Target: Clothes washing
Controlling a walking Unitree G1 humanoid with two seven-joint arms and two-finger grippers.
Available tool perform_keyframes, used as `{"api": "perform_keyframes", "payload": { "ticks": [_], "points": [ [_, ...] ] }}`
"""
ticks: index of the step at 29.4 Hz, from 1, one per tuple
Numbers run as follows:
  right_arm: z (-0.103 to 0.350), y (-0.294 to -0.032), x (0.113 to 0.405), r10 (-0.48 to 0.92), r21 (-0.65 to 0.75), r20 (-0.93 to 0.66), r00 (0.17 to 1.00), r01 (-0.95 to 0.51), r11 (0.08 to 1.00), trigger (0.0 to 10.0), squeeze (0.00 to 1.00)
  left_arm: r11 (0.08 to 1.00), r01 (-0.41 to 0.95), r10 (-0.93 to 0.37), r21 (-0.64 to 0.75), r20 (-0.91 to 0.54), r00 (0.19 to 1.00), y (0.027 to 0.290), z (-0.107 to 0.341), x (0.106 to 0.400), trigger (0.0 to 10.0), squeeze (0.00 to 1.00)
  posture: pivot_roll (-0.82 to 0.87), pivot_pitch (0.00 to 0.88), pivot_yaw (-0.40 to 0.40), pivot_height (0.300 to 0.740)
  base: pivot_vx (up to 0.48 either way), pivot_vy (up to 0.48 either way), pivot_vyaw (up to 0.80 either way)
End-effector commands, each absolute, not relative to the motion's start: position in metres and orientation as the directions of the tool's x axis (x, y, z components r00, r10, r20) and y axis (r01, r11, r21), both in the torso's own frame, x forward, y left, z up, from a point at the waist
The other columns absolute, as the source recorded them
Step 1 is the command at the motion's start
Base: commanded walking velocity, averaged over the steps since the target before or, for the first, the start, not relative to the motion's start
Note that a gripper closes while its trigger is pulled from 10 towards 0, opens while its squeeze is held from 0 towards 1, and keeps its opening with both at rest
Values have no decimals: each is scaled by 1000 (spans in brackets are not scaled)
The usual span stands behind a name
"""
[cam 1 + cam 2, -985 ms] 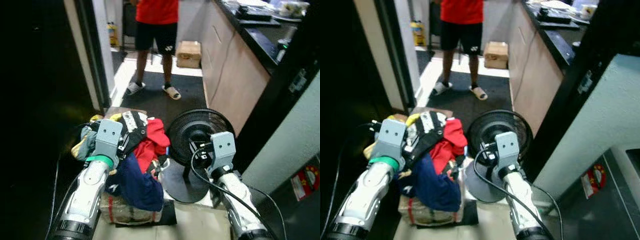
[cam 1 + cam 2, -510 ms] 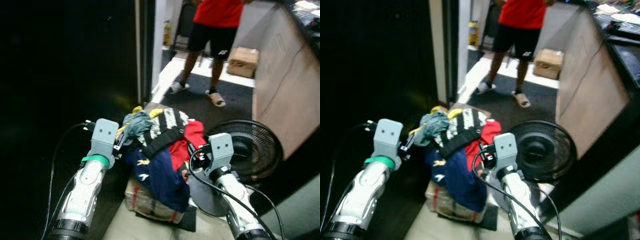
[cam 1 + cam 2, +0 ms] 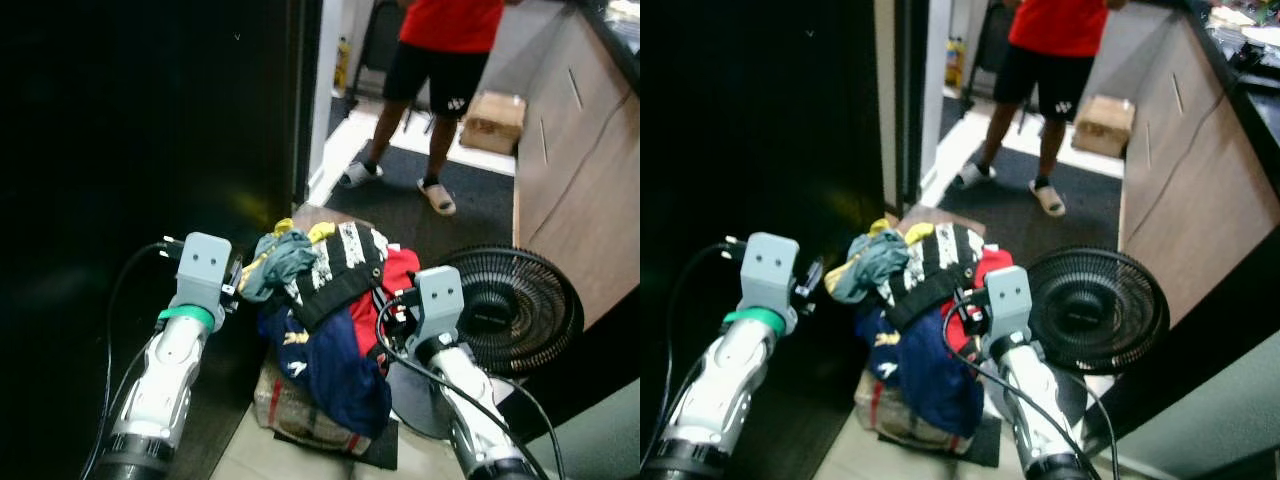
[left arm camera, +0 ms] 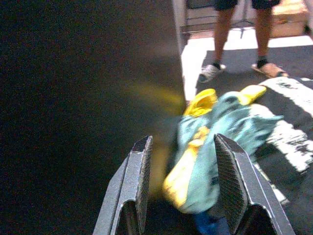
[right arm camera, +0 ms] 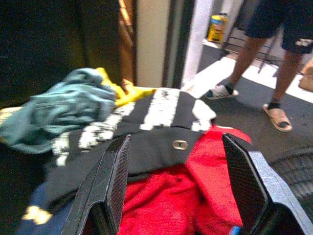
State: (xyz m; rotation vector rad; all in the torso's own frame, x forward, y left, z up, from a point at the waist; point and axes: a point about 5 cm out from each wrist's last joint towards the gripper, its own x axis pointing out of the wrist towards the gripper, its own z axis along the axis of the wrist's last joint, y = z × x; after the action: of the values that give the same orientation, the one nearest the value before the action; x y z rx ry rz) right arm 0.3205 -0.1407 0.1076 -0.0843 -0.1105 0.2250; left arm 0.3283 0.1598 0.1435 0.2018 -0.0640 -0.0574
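Left gripper (image 4: 183,186) spread wide, fingers (image 4: 138,181) either side of a teal and yellow garment (image 4: 205,152) at the left edge of the clothes pile (image 3: 325,300), not closed on it; contact with the cloth hard to judge through blur. Right gripper (image 5: 181,181) spread wider, fingers (image 5: 113,176) flanking the black-and-white striped garment (image 5: 156,122) and red cloth (image 5: 181,196), gripping nothing.

Pile heaped on a taped cardboard box on the floor, just ahead between both arms: teal and yellow on top left, striped black-and-white in the middle, red (image 3: 395,280) to the right, navy (image 3: 335,360) draped down the front over the rim. Box itself mostly hidden under the clothes.

Black fan (image 3: 510,310) just right of the pile. Beyond, a person (image 3: 440,60) in red top, black shorts and sandals on a dark mat, near a cardboard box (image 3: 492,120). Dark doorway to the left.
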Motion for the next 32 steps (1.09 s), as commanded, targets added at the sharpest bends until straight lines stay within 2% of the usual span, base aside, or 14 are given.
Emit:
{"api": "perform_keyframes", "payload": {
  "ticks": [1, 11, 19, 32],
  "points": [
    [102, -151, 319, 190, -92, 76, 979, -183, 979, 10000, 0, 976, 72, -84, 203, 52, 995, 154, 142, 329, 10000, 0, 21, 16, 4, 740, 420, 0, -800],
    [103, -152, 320, 185, -115, 85, 979, -175, 978, 10000, 0, 979, 70, -79, 192, 44, 996, 154, 140, 329, 10000, 0, 24, 17, 1, 740, 324, 49, 0],
    [103, -153, 321, 179, -123, 82, 980, -168, 978, 10000, 0, 976, 75, -85, 207, 41, 995, 152, 138, 329, 10000, 0, 25, 25, 2, 740, 0, 0, 0],
    [90, -151, 314, 202, -170, 42, 979, -192, 967, 10000, 0, 957, 171, -147, 233, -119, 982, 144, 95, 315, 10000, 0, 22, 47, -9, 740, 0, 0, 0]
  ]
}}
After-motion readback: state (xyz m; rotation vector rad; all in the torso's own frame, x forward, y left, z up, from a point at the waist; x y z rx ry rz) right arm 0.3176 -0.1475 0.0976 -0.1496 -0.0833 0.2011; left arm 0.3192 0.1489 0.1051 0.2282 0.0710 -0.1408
